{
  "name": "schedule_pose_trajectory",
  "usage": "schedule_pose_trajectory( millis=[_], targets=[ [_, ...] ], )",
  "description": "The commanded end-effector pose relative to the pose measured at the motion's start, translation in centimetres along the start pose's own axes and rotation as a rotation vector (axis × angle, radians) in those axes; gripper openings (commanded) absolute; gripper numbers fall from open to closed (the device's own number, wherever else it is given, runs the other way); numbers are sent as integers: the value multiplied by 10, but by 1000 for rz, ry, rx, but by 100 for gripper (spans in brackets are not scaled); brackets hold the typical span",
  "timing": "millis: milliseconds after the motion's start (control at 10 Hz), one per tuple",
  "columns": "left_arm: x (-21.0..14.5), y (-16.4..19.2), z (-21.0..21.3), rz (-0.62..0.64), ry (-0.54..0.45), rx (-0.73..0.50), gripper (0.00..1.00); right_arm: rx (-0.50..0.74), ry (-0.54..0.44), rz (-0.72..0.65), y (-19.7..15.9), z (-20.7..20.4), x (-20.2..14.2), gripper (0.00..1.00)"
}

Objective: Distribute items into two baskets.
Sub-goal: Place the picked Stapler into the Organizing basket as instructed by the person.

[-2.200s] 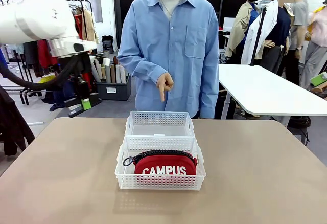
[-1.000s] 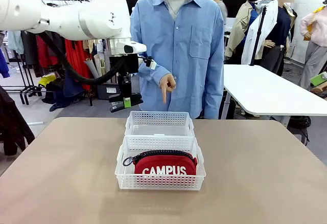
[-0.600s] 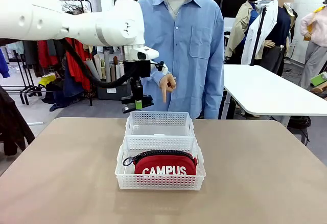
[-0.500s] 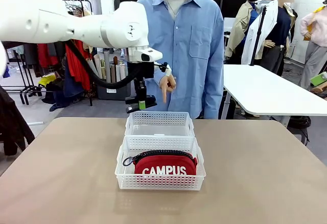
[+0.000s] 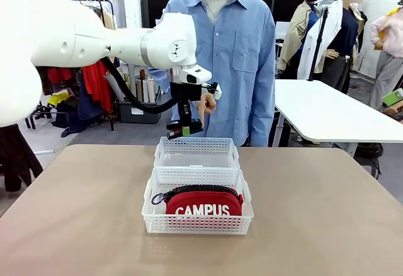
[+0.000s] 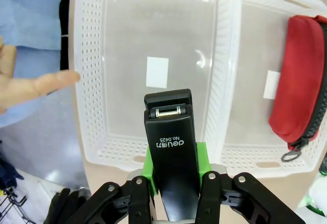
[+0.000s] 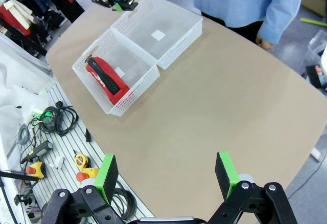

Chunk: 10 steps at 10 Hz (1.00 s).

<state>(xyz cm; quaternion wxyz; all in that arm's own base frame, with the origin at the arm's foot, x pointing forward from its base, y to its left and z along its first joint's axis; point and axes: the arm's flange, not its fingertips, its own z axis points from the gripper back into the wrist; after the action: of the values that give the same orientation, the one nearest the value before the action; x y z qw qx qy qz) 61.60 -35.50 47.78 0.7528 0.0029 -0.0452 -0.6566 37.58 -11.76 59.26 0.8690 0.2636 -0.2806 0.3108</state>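
A tan, matte table (image 5: 327, 213) stands in a room with clothing racks and a second white table behind; a person in a blue shirt (image 5: 233, 55) stands at the far side, one hand (image 5: 204, 104) pointing downward. The left gripper (image 5: 183, 126) hangs above the far edge of the farther basket, its jaws clamped on one small black stapler (image 6: 171, 175), which projects forward between the green pads (image 6: 202, 155). The right gripper (image 7: 168, 180) hangs high over the table's side with jaws spread wide, holding nothing. Two white perforated plastic baskets stand touching, end to end: the farther basket (image 5: 196, 152) shows no contents; the nearer basket (image 5: 198, 208) contains one red fabric pouch with white "CAMPUS" lettering (image 5: 203, 203).
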Motion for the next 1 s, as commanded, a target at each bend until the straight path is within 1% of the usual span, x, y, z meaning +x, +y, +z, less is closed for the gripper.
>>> schedule_pose_trajectory(
  millis=[0,400,900],
  targets=[
    [14,8,-5,-39,-9,33,0,2,-2,3,1,0,1,100],
    [26,10,-39,-72,-24,34,0,2,-2,3,1,0,1,100],
    [29,-1,-77,-109,1,4,0,2,-2,3,1,0,1,100]
  ],
)
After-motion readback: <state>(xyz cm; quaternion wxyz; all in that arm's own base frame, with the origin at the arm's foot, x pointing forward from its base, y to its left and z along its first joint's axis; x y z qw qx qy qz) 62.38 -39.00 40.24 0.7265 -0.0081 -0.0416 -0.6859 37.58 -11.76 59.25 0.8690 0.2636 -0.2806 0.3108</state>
